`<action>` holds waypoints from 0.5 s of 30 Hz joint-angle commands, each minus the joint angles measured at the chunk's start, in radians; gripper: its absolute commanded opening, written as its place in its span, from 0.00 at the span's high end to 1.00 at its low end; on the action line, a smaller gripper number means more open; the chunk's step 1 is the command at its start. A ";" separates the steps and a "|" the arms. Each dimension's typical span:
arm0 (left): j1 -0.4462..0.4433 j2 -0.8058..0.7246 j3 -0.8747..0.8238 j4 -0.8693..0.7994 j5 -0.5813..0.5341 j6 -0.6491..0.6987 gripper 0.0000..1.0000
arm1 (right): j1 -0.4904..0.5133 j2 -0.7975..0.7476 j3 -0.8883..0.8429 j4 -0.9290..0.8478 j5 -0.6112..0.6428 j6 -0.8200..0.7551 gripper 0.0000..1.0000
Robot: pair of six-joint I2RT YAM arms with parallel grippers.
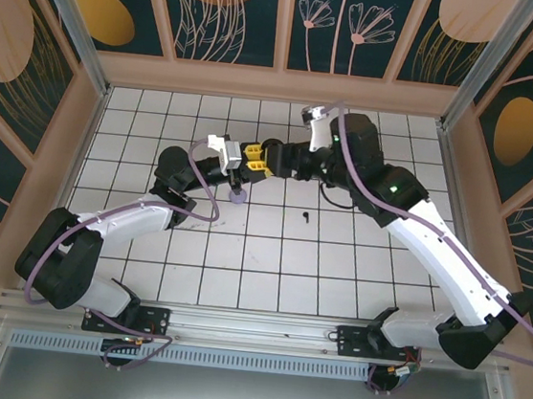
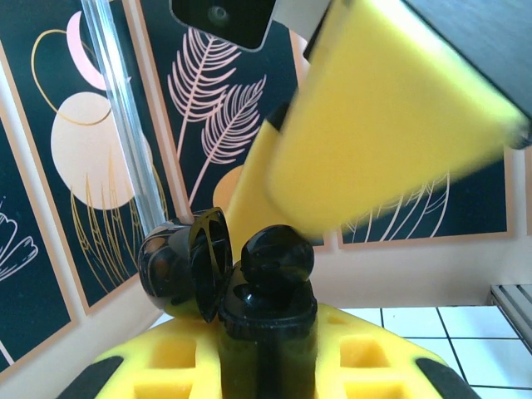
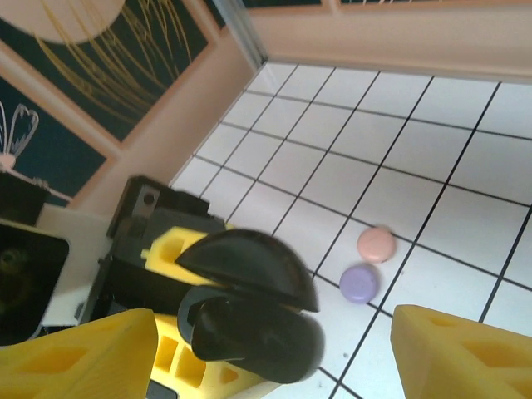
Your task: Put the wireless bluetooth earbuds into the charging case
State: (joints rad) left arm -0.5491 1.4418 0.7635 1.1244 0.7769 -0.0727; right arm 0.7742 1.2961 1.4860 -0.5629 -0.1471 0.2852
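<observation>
Case (image 2: pixel 268 287) clamped in left gripper (image 2: pixel 266 353), right gripper (image 3: pixel 274 353) spread

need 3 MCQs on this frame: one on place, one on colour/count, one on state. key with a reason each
1. Where is the black case?
A. flat on the tiles
B. between the left gripper's jaws
C. leaning against the back wall

2. What colours are the two closed round cases on the tiled table?
A. pink and lilac
B. black and white
C. both yellow

3. How is the black case's lid?
A. shut
B. hinged open
C. taken off and lying on the tiles

Key:
1 B: the left gripper clamps it in yellow jaws, clear of the table.
2 A: the pink case and the lilac case lie side by side in the right wrist view.
3 B: the lid stands up from the base in both wrist views.
</observation>
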 commanded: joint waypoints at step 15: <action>-0.005 -0.003 0.034 0.004 0.024 -0.009 1.00 | -0.048 0.025 0.038 -0.013 0.089 -0.039 0.30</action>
State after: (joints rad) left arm -0.5507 1.4422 0.7670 1.1000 0.7776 -0.0731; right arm 0.7586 1.3125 1.4975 -0.5919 -0.0982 0.2504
